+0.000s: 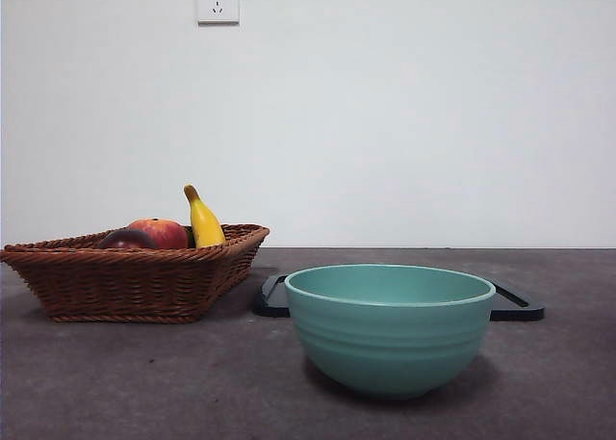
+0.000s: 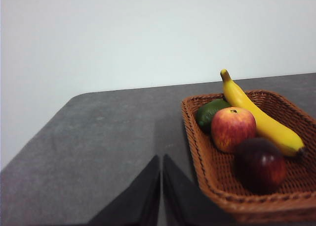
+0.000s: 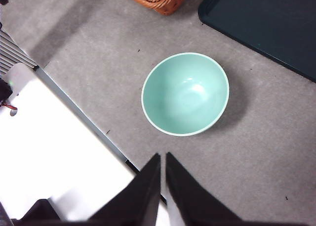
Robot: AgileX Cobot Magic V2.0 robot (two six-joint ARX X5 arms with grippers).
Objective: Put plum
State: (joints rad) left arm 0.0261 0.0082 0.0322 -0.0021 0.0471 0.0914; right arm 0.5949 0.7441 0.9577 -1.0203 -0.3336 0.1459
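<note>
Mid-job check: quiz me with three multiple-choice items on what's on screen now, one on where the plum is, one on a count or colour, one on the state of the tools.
1. Where is the plum?
A. In the bowl
B. In the basket
C. On the tray

2. How many fruits lie in the basket?
A. Two
B. Four
C. Six

3. How do the two tools stand?
A. Both shut, holding nothing
B. Left shut on the plum
C. Right open over the basket

Answers:
1 B: the left wrist view shows the plum in the basket beside the apple.
2 B: plum, apple, banana and a green fruit are in there.
3 A: the left tool has its jaws together beside the basket; the right tool has its jaws together above the empty bowl.
</note>
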